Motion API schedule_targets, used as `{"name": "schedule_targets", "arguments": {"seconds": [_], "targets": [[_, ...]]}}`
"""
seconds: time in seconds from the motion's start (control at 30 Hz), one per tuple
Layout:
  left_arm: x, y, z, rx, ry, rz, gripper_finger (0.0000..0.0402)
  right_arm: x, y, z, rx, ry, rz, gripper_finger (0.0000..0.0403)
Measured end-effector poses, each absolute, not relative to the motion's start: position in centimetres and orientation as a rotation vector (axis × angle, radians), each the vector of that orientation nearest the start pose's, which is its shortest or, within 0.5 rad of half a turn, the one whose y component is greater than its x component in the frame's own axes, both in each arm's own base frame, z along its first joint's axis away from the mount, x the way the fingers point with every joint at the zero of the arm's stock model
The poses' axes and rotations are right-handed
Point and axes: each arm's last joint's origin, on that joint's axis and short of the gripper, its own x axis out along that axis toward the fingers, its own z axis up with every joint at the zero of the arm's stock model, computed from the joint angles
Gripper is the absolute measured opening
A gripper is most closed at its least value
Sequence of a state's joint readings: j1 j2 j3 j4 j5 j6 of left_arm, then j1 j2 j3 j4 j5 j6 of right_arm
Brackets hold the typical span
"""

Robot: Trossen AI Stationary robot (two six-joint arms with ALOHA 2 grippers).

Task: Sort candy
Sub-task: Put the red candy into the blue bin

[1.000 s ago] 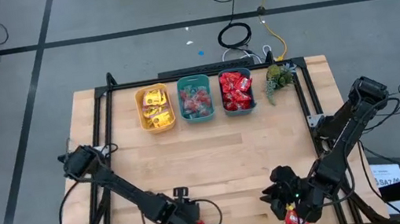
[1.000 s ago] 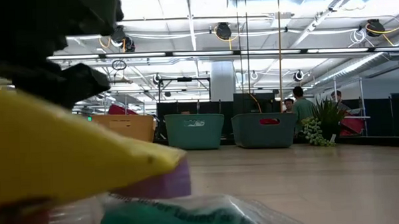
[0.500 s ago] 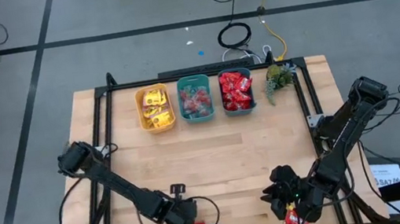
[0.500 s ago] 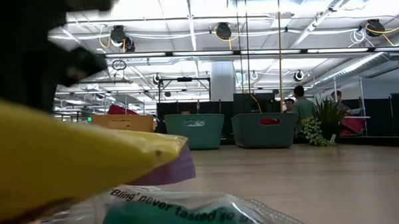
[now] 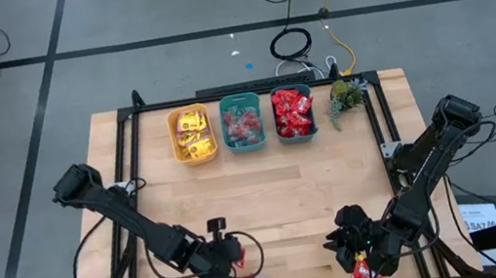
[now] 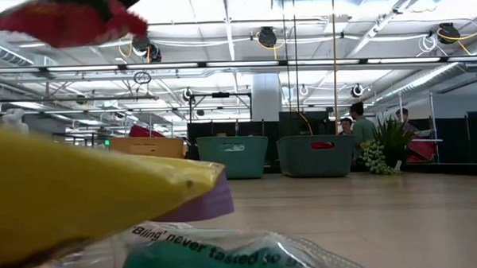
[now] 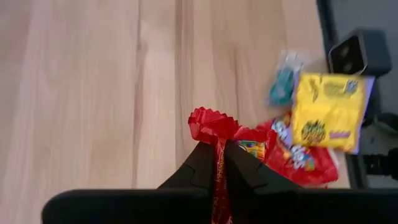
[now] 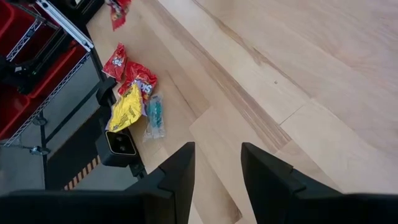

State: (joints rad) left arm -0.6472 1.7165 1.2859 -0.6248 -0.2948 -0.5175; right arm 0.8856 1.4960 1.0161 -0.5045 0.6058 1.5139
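Note:
My left gripper (image 5: 225,258) hovers near the table's front edge, shut on a red candy packet (image 7: 213,126), which the low view shows high up (image 6: 63,19). Below it a small pile lies flat on the wood: red packets (image 7: 292,163), a yellow packet (image 7: 328,111) and a teal-wrapped piece (image 7: 283,83). My right gripper (image 8: 217,168) waits open near the front right (image 5: 348,240), nothing between its fingers. My left gripper pinches the red packet between its two fingers (image 7: 200,163), which point down from above. The packet's crimped end (image 7: 210,118) sticks out past the fingertips. The packet is lifted clear of the pile and the table.
At the far edge stand three bins: yellow (image 5: 192,133), teal (image 5: 243,124) and one holding red packets (image 5: 293,112), with a small plant (image 5: 345,97) to their right. A small camera (image 7: 350,53) sits at the front edge beside the pile. Bare wood lies between.
My left gripper has risen from the pile and drawn back toward the table's far edge, taking one red packet with it. That packet is now lifted clear, while the yellow packet and the other pieces stay on the table.

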Motion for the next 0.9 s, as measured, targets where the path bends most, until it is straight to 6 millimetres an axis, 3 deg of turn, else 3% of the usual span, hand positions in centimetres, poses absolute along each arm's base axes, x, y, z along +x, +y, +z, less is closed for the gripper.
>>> {"name": "schedule_targets", "arguments": {"seconds": [0.4, 0.57, 0.73, 0.9], "targets": [[28.9, -20.7, 24.0, 0.007, 0.950, -0.047, 0.0018, 20.0, 21.9, 23.1, 0.770, 0.708, -0.313, 0.0121], [30.0, -20.0, 24.4, -0.014, 0.860, 0.018, 0.0018, 20.0, 21.9, 23.1, 0.770, 0.708, -0.313, 0.0121], [32.4, -17.3, 24.9, -0.137, 0.783, 0.088, 0.0018, 20.0, 21.9, 23.1, 0.763, 0.709, -0.311, 0.0121], [35.2, -11.6, 25.5, -0.320, 0.809, 0.156, 0.0019, 20.1, 21.8, 23.1, 0.745, 0.667, -0.328, 0.0121]]}}
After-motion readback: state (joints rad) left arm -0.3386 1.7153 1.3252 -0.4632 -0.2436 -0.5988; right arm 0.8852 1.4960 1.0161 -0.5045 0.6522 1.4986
